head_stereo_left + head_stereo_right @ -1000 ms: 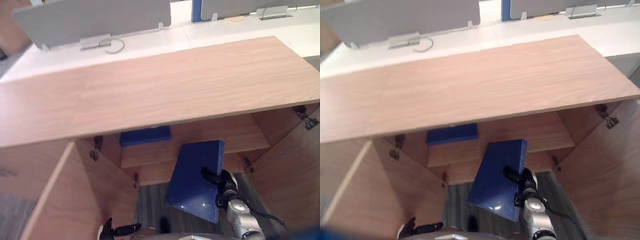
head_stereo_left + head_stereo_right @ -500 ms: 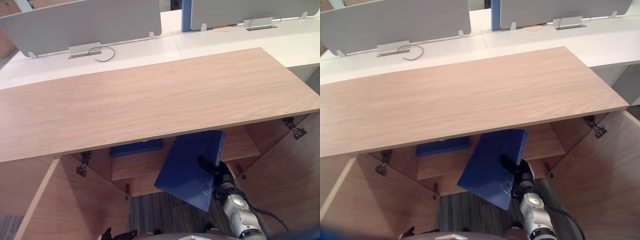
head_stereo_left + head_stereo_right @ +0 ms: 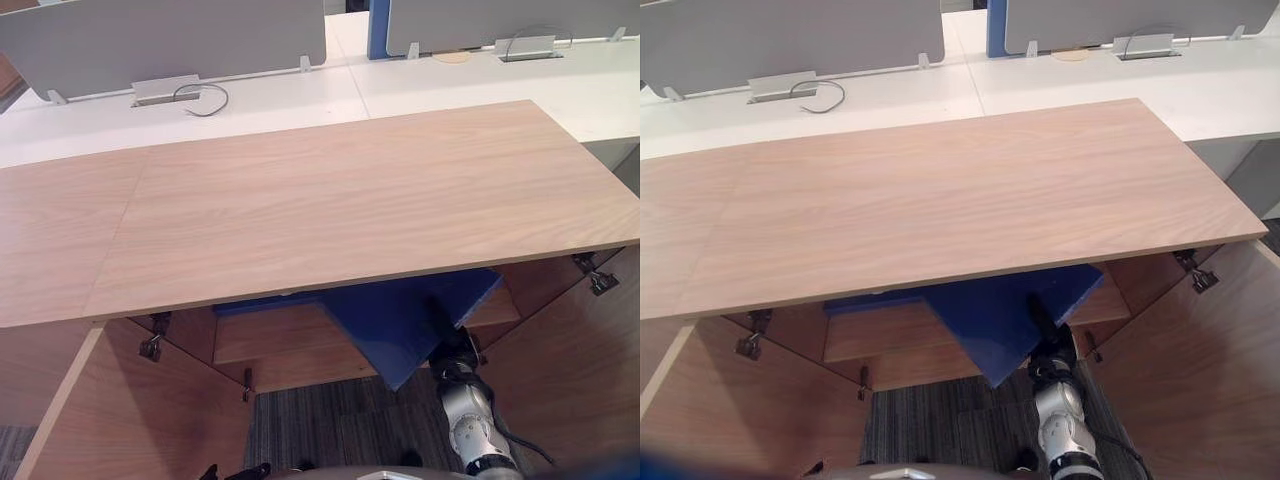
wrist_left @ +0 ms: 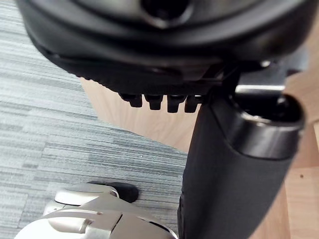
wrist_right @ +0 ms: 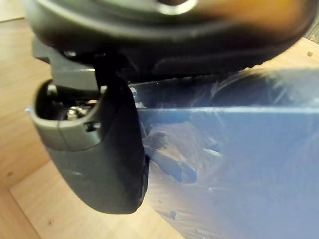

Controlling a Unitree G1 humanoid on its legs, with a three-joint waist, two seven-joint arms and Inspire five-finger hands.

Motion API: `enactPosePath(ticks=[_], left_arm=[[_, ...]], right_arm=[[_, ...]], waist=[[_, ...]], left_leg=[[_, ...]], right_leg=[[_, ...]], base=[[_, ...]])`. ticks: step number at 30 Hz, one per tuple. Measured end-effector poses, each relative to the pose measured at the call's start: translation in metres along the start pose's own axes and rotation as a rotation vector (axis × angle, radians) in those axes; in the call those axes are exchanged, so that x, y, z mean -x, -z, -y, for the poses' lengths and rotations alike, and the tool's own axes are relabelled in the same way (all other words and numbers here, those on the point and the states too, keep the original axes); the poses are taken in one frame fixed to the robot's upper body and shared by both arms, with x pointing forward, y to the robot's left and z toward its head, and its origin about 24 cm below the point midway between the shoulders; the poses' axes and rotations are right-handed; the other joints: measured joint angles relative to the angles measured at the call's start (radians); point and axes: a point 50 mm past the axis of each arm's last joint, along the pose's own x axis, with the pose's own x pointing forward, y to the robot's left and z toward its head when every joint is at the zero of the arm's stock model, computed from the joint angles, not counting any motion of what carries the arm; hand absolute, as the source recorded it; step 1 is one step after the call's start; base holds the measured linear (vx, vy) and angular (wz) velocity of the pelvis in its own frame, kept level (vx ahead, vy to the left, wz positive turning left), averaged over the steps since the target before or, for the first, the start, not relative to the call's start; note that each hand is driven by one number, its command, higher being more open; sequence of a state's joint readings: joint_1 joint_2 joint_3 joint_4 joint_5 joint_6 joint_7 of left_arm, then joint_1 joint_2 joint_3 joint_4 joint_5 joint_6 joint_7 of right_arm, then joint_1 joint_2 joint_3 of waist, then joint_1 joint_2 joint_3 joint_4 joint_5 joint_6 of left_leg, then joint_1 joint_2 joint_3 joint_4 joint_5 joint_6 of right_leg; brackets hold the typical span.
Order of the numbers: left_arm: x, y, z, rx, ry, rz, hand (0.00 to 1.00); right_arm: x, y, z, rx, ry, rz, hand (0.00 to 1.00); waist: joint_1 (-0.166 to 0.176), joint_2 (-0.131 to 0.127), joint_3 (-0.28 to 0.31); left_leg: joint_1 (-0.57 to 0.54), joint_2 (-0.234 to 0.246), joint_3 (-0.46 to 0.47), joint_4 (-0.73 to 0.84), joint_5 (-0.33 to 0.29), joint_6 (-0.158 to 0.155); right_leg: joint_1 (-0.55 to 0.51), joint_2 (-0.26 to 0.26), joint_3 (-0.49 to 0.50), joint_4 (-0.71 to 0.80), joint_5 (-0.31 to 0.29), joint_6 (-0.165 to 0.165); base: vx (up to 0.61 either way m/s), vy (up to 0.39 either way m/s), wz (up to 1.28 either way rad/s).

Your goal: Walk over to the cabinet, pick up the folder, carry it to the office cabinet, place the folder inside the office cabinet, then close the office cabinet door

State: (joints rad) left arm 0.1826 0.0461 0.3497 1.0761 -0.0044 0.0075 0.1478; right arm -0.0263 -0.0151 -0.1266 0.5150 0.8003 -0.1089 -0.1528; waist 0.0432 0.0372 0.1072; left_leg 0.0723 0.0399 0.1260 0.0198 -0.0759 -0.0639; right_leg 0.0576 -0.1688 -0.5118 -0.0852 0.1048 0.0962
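**Folder tilted in the mouth of the open office cabinet**

Folder (image 3: 390, 330), blue, sits in the right hand (image 3: 452, 340), low at the front of the office cabinet (image 3: 320, 210), between its two open doors. It is tilted. Its broad face is turned up towards the head camera. One near corner points down at the striped carpet (image 3: 320, 420), and the rest slopes up and back beneath the wooden top. That top hides the far end, so the long axis cannot be read for certain; the visible part runs from front to back, into the cabinet.

The right hand's fingers are curled over the folder's right edge. In the right wrist view its thumb (image 5: 94, 149) lies pressed on the blue face, a firm pinch.

To the left of the folder, a second blue folder (image 3: 260, 305) lies flat on the inner shelf (image 3: 270, 335), well back. The left door (image 3: 130, 420) and the right door (image 3: 570, 390) both stand swung out.

The left hand (image 4: 164, 55) hangs low above the carpet, beside the left door and holding nothing; whether it is open or closed I cannot tell.
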Motion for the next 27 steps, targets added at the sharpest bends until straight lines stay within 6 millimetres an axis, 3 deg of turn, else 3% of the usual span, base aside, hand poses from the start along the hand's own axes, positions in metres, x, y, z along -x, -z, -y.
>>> enactPosePath(ticks=[3,6,7,8,11,18,27], left_arm=[[0.0,0.002,0.0,0.074,-0.013,-0.018,1.0],[0.0,-0.005,0.013,0.118,0.0,-0.01,1.0],[0.001,-0.004,0.014,0.129,-0.001,-0.012,1.0],[0.002,-0.001,0.017,0.177,-0.006,-0.026,1.0],[0.005,0.006,0.023,0.211,0.002,-0.04,1.0],[0.006,0.003,0.027,0.244,0.026,-0.028,1.0],[0.005,-0.009,0.032,0.24,0.058,0.008,1.0]], right_arm=[[-0.018,-0.019,-0.014,-0.049,0.062,0.063,0.0],[-0.037,-0.071,-0.058,-0.116,-0.007,0.204,0.0],[-0.037,-0.079,-0.064,-0.129,-0.022,0.228,0.0],[-0.034,-0.094,-0.081,-0.179,-0.072,0.281,0.0],[-0.02,-0.112,-0.114,-0.255,-0.196,0.354,0.0],[-0.01,-0.139,-0.134,-0.287,-0.25,0.449,0.0],[-0.014,-0.17,-0.158,-0.27,-0.273,0.5,0.0]], waist=[[0.01,0.003,0.027],[0.009,0.067,0.12],[0.011,0.076,0.132],[0.025,0.095,0.151],[0.035,0.102,0.185],[0.021,0.113,0.232],[0.007,0.163,0.291]], left_leg=[[-0.104,-0.013,-0.024,0.135,-0.019,-0.002],[-0.303,-0.009,-0.032,0.44,-0.122,0.023],[-0.325,-0.008,-0.027,0.484,-0.148,0.03],[-0.375,-0.003,-0.008,0.575,-0.224,0.057],[-0.466,0.005,0.036,0.746,-0.329,0.064],[-0.575,0.018,0.092,0.965,-0.417,0.081],[-0.666,0.023,0.115,1.092,-0.473,0.098]], right_leg=[[-0.064,-0.042,-0.005,0.08,-0.028,0.001],[-0.264,-0.15,0.008,0.46,-0.182,-0.007],[-0.294,-0.169,0.018,0.527,-0.212,-0.007],[-0.368,-0.216,0.045,0.673,-0.282,-0.003],[-0.493,-0.284,0.105,0.882,-0.378,0.005],[-0.648,-0.354,0.207,1.11,-0.463,0.004],[-0.78,-0.379,0.283,1.234,-0.495,0.008]], base=[[-0.05,0.038,0.17],[-0.13,0.137,0.25],[-0.18,0.139,0.2],[-0.12,0.07,0.07],[-0.18,0.022,-0.08],[-0.04,0.007,-0.06],[0.01,0.025,-0.03]])
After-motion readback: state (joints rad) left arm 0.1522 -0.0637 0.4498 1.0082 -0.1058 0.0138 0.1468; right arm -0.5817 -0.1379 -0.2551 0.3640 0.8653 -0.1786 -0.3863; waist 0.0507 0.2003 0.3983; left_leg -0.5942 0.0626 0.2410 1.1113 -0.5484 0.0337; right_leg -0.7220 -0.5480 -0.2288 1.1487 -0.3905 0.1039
